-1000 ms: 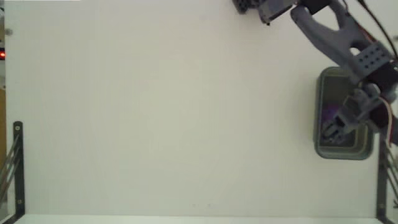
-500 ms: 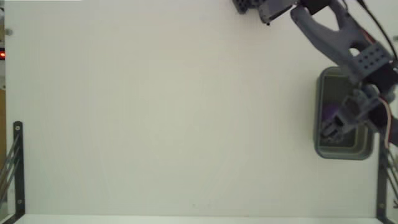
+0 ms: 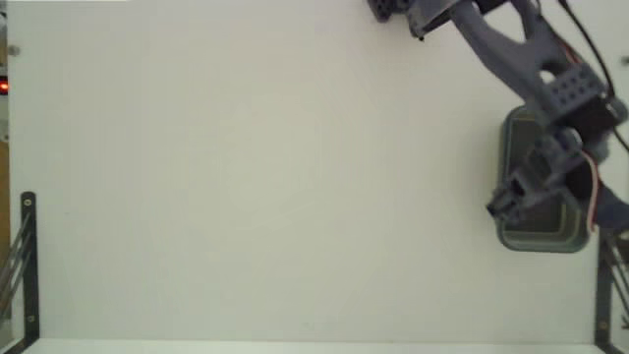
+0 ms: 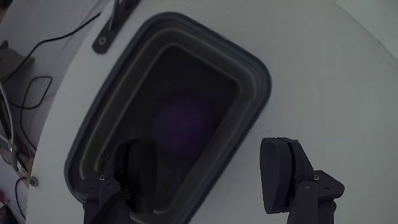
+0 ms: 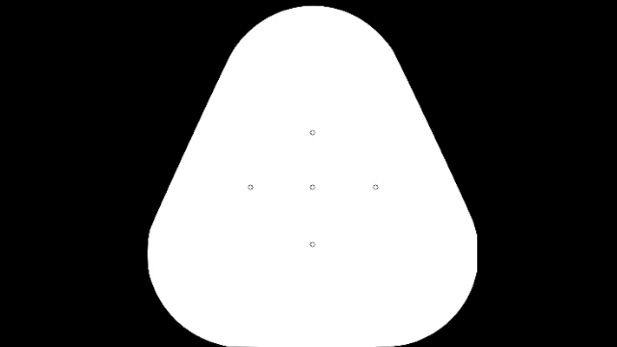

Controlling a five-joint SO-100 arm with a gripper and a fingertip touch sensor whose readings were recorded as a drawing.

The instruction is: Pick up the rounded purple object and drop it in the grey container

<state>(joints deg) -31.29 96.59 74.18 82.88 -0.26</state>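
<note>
Now the ball [image 4: 181, 123] lies inside the tub [image 4: 256, 81] on the tabletop [image 3: 246, 177]; the jaws [image 4: 214, 174] hang above it, spread apart and empty.

White table [image 3: 246, 177]; black metal brackets [image 3: 28, 265] along its edges.

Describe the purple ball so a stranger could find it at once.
Find the grey container at the right edge of the white table in the fixed view. In the wrist view, the rounded purple object lies inside its dark interior, beyond the open gripper; it is the only coloured thing there.
</note>
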